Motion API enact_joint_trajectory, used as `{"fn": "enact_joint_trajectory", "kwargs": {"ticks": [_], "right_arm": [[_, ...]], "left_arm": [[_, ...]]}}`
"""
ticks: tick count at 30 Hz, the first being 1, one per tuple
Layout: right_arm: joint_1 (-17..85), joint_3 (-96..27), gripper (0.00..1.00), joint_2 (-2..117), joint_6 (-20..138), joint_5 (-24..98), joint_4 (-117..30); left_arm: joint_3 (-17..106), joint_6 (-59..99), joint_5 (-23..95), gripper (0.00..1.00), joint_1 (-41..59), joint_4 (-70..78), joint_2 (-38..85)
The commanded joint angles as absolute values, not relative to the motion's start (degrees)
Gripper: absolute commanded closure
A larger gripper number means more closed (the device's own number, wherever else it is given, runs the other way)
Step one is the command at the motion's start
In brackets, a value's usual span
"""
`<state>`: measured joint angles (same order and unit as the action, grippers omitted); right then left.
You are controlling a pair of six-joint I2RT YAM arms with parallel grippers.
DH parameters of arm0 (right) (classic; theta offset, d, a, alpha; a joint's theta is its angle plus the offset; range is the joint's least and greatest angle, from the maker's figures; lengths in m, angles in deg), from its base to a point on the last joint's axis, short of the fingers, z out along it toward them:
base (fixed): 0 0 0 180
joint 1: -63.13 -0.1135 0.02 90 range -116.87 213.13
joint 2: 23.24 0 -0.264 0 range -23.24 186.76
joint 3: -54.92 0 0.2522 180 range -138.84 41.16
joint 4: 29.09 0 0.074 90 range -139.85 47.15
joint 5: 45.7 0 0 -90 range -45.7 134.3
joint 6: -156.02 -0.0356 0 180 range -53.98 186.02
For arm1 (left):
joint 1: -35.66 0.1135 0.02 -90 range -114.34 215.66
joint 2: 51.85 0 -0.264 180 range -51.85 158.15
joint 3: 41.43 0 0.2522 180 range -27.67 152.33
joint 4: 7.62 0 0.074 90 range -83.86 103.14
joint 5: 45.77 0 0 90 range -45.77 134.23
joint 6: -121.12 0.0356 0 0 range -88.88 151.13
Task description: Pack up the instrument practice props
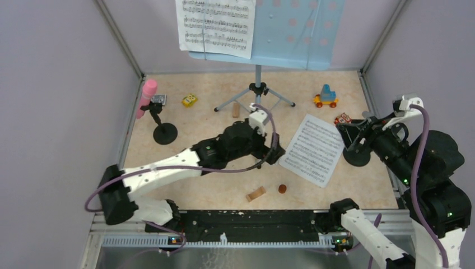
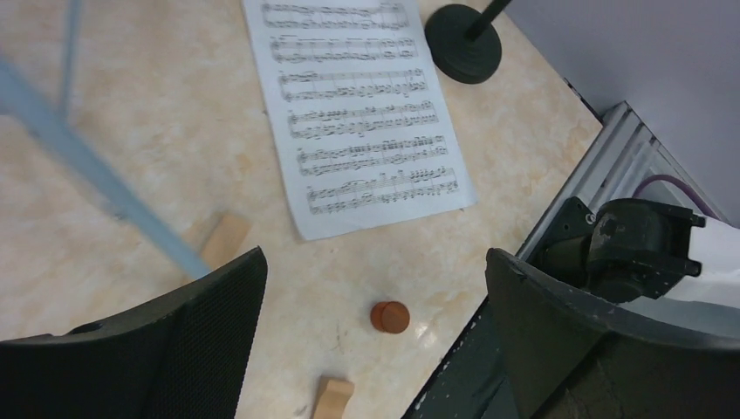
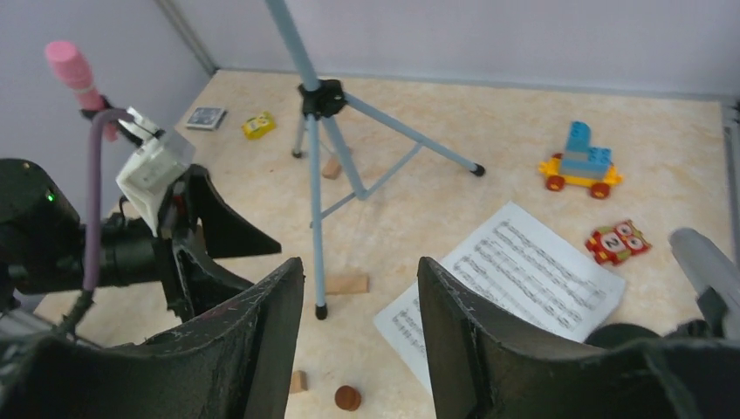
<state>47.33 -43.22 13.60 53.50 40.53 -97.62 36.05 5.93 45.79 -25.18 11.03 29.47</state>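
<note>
Nothing looks packed yet: the music rack, sheet-music pages, pink microphone and mic holders sit out on the surface, while the left gripper and right gripper show fingers spread and empty.

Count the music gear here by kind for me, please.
Music stand: 1
Sheet-music pages: 2
Microphones, pink and silver: 2
Black holders: 2
Total: 7
</note>
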Motion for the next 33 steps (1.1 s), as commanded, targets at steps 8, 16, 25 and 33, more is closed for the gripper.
{"fn": "enact_joint_trajectory", "kwargs": {"ticks": [8,16,25,33], "right_arm": [[44.39,-52.21,0.48,27.16,50.62,8.26,-88.74],[34.63,-69.88,0.48,46.40,49.89,11.58,-91.01],[26.88,-86.21,0.45,60.66,49.18,28.08,-86.16],[26.90,-83.97,0.44,62.47,43.51,41.61,-72.97]], "left_arm": [[32.53,14.90,64.92,0.01,-24.32,24.99,-5.57],[53.62,20.88,75.20,0.01,-24.29,36.56,2.57],[75.85,27.58,69.06,0.01,-14.19,37.29,15.85],[97.62,26.33,52.24,0.01,0.52,42.96,30.68]]}}
